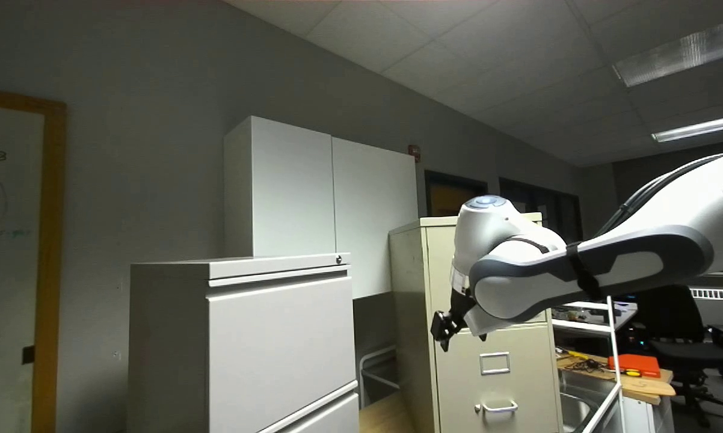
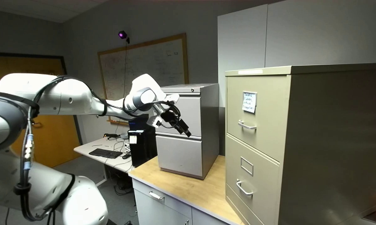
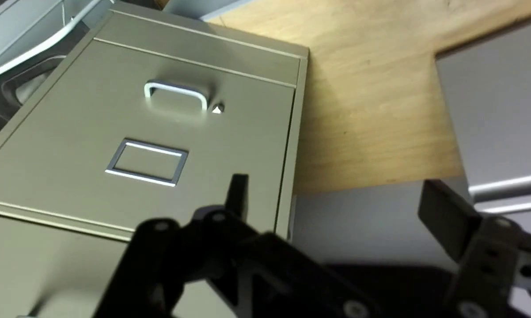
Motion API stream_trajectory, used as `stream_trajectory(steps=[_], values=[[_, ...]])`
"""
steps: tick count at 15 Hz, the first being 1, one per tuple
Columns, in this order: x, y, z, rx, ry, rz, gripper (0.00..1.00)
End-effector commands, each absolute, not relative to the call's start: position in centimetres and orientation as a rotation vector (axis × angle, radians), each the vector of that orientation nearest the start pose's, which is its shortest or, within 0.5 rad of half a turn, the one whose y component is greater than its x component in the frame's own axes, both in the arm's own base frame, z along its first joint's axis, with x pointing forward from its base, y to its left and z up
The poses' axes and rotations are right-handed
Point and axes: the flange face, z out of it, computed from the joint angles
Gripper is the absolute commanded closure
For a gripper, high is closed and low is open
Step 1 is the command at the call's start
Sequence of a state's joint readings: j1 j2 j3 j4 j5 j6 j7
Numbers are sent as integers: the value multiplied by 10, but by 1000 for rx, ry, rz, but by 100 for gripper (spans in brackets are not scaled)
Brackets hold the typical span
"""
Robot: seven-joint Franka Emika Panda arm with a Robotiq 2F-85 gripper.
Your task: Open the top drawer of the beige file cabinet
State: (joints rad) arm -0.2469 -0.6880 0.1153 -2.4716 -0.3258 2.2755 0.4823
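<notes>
Top drawer (image 2: 266,112) made the uppermost front of the beige file cabinet (image 2: 319,140); looked fully closed. Judged stiff sheet metal, not fragile; weight probably considerable if full, contents hidden. Best hold seemed the middle of the handle (image 2: 247,126), one jaw tucked behind it, then a slow, straight pull; smooth metal looked liable to slip from a loose grip. Front showed flat, plain beige with a handwritten white card (image 2: 249,102) above the handle, wording too small to read. Jaws stood wide apart, clear of the handle, nothing between them.
</notes>
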Motion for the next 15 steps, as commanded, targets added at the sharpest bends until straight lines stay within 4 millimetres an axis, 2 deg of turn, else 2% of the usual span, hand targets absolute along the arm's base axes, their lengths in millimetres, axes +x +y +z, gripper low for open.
stream_trajectory(steps=[1,4,6,10,15], values=[[386,-90,612,-3045,1020,-1069,0],[387,-127,636,-2877,1189,-1194,0],[389,-154,645,-2757,1298,-1238,0],[390,-198,650,-2526,1433,-1275,0],[390,-236,650,-2315,1519,-1307,0]])
